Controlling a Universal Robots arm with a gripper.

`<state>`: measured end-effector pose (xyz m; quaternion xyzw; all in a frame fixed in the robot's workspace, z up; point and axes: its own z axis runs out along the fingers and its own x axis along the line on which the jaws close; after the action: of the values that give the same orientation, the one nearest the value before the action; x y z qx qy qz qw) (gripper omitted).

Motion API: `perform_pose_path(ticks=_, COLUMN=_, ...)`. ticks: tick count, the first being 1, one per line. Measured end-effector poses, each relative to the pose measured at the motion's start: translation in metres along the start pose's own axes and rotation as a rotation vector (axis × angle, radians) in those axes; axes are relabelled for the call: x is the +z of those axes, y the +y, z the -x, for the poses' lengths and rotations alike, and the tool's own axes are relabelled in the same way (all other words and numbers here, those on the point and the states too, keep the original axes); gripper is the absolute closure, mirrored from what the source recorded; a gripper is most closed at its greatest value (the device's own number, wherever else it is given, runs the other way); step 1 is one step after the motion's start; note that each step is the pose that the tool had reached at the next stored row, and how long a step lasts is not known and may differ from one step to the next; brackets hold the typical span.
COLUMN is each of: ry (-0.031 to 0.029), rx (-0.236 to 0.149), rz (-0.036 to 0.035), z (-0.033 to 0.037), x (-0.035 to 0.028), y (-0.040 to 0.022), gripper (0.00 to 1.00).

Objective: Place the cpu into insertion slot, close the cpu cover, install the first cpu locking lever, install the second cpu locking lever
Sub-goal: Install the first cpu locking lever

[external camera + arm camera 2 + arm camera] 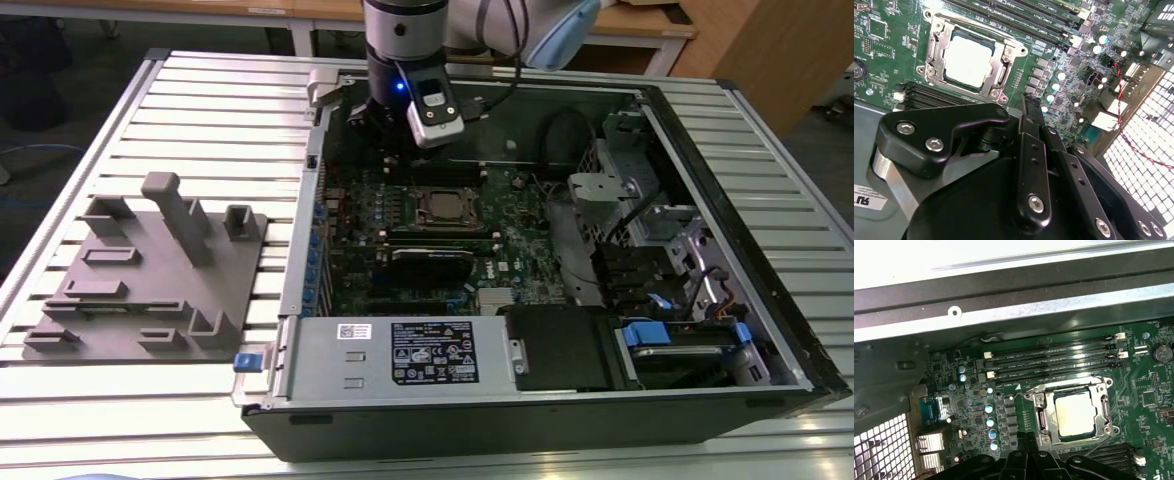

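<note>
You have a slatted metal table carrying 2 things: an open computer case and, just beside it at the exterior view's left, a grey moulded fixture.

No print can be read with certainty. In the exterior view, a black label with white text and symbols sits on the silver metal housing, with a small white sticker beside it. The memory slots carry white lettering too small to make out.
</note>
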<state>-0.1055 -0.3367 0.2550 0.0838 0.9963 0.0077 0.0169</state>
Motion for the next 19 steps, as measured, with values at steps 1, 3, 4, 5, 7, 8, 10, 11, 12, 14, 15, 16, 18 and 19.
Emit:
perform_pose_path(ticks=1, ry=0.0, rx=0.0, rz=0.0, z=-0.0001, x=0.0, y=-0.0001, gripper=0.89)
perform_pose_path(ticks=3, ry=-0.0001, rx=0.0, rz=0.0001, z=-0.0005, x=0.0, y=-0.0001, gripper=0.89)
perform_pose_path(ticks=4, ry=-0.0003, rx=0.0, rz=0.0001, z=-0.0012, x=-0.0001, y=-0.0003, gripper=0.89)
perform_pose_path(ticks=5, ry=-0.0006, rx=0.0, rz=0.0001, z=-0.0019, x=-0.0001, y=-0.0004, gripper=0.89)
perform_pose_path(ticks=7, ry=-0.0009, rx=0.0, rz=0.0002, z=-0.0035, x=-0.0001, y=-0.0006, gripper=0.89)
perform_pose_path(ticks=8, ry=-0.0011, rx=0.0, rz=0.0002, z=-0.0043, x=0.0, y=-0.0007, gripper=0.89)
perform_pose_path(ticks=10, ry=-0.0013, rx=0.0, rz=0.0001, z=-0.0056, x=-0.0001, y=-0.0009, gripper=0.89)
perform_pose_path(ticks=11, ry=-0.0014, rx=0.0, rz=0.0001, z=-0.0061, x=-0.0001, y=-0.0011, gripper=0.89)
perform_pose_path(ticks=12, ry=-0.0014, rx=0.0, rz=0.0009, z=-0.0067, x=-0.0001, y=-0.0012, gripper=0.89)
perform_pose_path(ticks=14, ry=-0.0001, rx=0.0, rz=0.0095, z=-0.0074, x=-0.0001, y=-0.0013, gripper=0.89)
perform_pose_path(ticks=15, ry=0.001, rx=0.001, rz=0.0164, z=-0.0078, x=-0.0001, y=-0.0014, gripper=0.89)
perform_pose_path(ticks=16, ry=0.0025, rx=0.001, rz=0.0252, z=-0.0082, x=-0.0001, y=-0.0015, gripper=0.89)
perform_pose_path(ticks=18, ry=0.0041, rx=0.001, rz=0.0343, z=-0.0085, x=-0.0002, y=-0.0015, gripper=0.89)
perform_pose_path(ticks=19, ry=0.0044, rx=0.002, rz=0.0357, z=-0.0086, x=-0.0002, y=-0.0015, gripper=0.89)
